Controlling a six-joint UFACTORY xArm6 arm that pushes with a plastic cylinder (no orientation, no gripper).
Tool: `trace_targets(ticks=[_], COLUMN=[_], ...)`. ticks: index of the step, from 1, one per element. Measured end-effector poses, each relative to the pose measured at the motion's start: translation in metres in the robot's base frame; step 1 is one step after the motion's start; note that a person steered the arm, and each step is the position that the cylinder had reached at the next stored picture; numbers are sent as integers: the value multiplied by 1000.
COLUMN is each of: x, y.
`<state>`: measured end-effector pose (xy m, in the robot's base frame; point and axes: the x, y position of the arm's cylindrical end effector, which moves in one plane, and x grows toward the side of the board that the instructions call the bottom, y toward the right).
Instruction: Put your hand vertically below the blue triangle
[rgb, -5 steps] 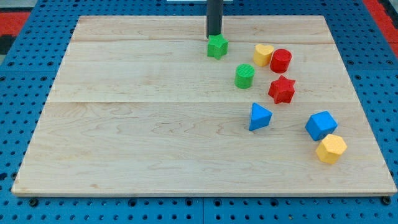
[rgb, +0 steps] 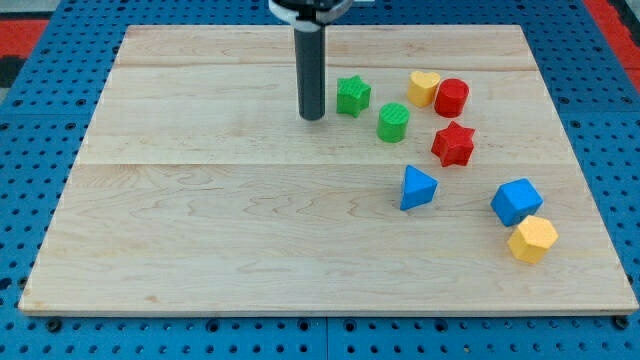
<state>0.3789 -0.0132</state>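
Board: a pale wooden table top (rgb: 250, 240) resting on a blue pegboard; all blocks lie in its right half as viewed.
Tip: my tip (rgb: 312, 117) stands on the board in the upper middle of the view, just to the left of the green star (rgb: 352, 96), with a narrow strip of wood showing between them.
State of the hand: there is no gripper here, only a straight dark rod; it holds nothing and touches no block, as far as the view shows.
Task's thing: the blue triangle (rgb: 417, 188) sits right of centre, below the red star (rgb: 453, 144) and left of the blue cube (rgb: 516, 201).
Other blocks: a green cylinder (rgb: 393, 122) lies between the green star and the red star; a yellow heart (rgb: 424, 88) and a red cylinder (rgb: 451, 97) sit side by side, about touching, near the top; a yellow hexagon (rgb: 532, 239) lies just below the blue cube.
Done: judged from this view, little; the tip is above and well to the left of the triangle.
Left: the tip must travel towards the view's bottom and right, to the bare wood directly beneath the triangle.
Caution: a path passing left of the triangle looks free of blocks.
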Motion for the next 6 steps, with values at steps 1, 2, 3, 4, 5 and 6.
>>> trace_targets(ticks=[1,2,3,4,5,6], x=[30,67,124,153,150,133], y=[0,4,20,44,94,95])
